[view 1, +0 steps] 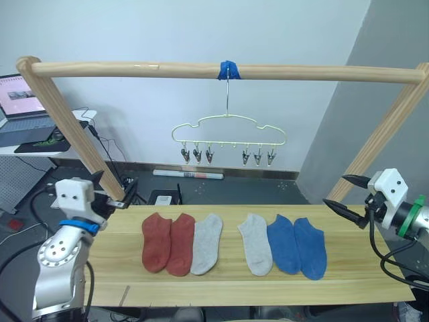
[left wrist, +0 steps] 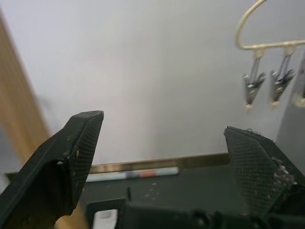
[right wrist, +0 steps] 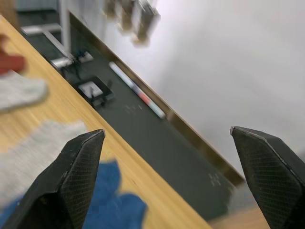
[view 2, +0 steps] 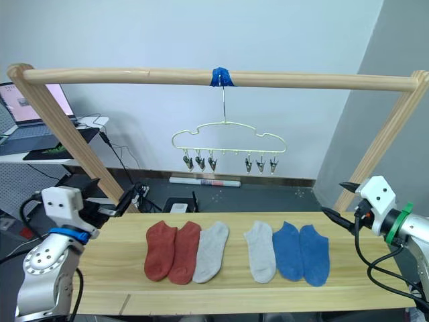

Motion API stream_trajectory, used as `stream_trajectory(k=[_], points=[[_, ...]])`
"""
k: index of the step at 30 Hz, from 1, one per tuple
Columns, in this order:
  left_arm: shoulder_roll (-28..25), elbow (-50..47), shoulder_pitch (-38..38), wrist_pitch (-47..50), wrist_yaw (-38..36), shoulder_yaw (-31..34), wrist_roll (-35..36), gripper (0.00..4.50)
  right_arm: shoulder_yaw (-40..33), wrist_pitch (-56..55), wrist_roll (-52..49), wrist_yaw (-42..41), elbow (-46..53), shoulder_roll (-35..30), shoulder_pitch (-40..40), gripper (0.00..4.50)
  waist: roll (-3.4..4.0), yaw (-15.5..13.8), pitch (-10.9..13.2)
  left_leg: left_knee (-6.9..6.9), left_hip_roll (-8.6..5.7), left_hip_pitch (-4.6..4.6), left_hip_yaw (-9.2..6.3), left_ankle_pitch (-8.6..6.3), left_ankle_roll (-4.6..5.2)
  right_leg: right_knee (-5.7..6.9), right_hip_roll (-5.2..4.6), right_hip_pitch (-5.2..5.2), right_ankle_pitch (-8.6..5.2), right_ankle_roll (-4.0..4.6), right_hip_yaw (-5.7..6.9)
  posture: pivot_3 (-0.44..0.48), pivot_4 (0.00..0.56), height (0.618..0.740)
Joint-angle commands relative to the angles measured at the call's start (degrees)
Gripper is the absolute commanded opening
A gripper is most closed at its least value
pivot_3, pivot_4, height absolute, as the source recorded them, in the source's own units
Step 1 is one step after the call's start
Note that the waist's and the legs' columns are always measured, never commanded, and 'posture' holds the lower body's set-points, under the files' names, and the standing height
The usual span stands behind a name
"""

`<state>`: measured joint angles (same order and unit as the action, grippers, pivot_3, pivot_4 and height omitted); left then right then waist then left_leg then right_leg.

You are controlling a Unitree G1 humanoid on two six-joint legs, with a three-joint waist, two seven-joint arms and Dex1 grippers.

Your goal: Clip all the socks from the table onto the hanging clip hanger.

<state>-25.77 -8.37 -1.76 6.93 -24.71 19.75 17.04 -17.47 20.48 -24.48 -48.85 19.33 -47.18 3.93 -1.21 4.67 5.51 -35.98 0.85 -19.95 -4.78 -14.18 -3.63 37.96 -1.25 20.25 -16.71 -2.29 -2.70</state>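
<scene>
A row of socks lies on the table (view 1: 234,287): two rust-red socks (view 1: 167,243) on the left, two light grey socks (view 1: 206,243) in the middle, and two blue socks (view 1: 297,245) on the right. The cream clip hanger (view 1: 228,133) hangs behind and above them, and nothing is held in its metal clips (view 1: 196,155). My left gripper (view 1: 114,191) is open at the table's far-left corner, clear of the socks. My right gripper (view 1: 335,190) is open above the far-right corner, just right of the blue pair. In the left wrist view the fingers (left wrist: 78,143) frame bare wall and some clips (left wrist: 252,86).
The hanger's hook hangs from a round wooden pole (view 1: 134,68), fixed with blue tape (view 1: 228,69). Slanted posts (view 1: 74,131) stand at both table ends, close to each gripper. A laptop (view 1: 20,100) sits on a desk at the far left. A long roll (view 1: 188,174) lies on the floor behind.
</scene>
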Motion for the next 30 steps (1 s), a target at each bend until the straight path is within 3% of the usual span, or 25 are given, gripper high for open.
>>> stream_trajectory(k=[1,5,8,12,17,30], points=[[1.2,-3.1,3.2,2.5,1.3,-2.2,1.2,4.5,-0.6,5.9,-5.1,3.1,9.2,1.0,-1.0,4.44,-0.12,0.3,0.7,0.0,0.01,-0.02,0.0,0.0,0.0,0.0,0.01,0.03,0.0,-0.01,0.0,-0.199,0.109,0.74],[2.3,-4.7,5.1,3.5,1.9,-3.7,1.0,4.5,0.8,11.3,-8.6,6.9,16.0,2.5,-2.8,4.44,-0.37,0.9,2.6,-0.01,0.01,-0.19,0.01,-0.02,-0.03,-0.03,0.02,0.16,0.01,-0.05,-0.03,-0.239,0.164,0.74],[4.6,-4.9,7.6,2.7,3.7,-5.8,-0.2,4.5,3.2,15.3,-11.5,10.5,20.2,4.5,-5.7,4.44,-0.32,1.6,3.9,-0.12,0.01,-0.93,0.05,-0.01,-0.02,0.03,0.05,0.88,0.32,-0.55,-0.15,-0.255,0.196,0.74],[6.3,-5.9,9.0,2.0,3.9,-6.7,0.2,4.5,3.2,19.4,-14.8,13.1,24.0,4.8,-7.0,4.44,-0.28,1.9,5.7,-0.1,-0.01,-1.31,0.09,-0.01,-0.01,-0.01,0.05,1.22,0.39,-0.59,-0.22,-0.266,0.227,0.74],[7.7,-5.7,10.7,1.1,4.8,-8.3,-0.9,3.12,2.3,22.3,-17.9,14.5,26.8,3.6,-7.7,4.5,-0.26,1.9,7.1,-0.14,-0.01,-2.02,0.08,-0.02,0.01,0.03,0.04,1.9,0.56,-0.3,-0.19,-0.29,0.261,0.74],[9.2,-1.2,16.2,-0.2,6.4,-8.5,-1.6,3.12,2.7,26.3,-26.4,16.3,29.9,1.1,-12.5,4.5,-0.58,2.9,9.4,-0.15,-0.02,-2.1,0.07,-0.02,0.02,0.01,0.03,1.96,0.55,-0.32,-0.15,-0.317,0.288,0.74]])
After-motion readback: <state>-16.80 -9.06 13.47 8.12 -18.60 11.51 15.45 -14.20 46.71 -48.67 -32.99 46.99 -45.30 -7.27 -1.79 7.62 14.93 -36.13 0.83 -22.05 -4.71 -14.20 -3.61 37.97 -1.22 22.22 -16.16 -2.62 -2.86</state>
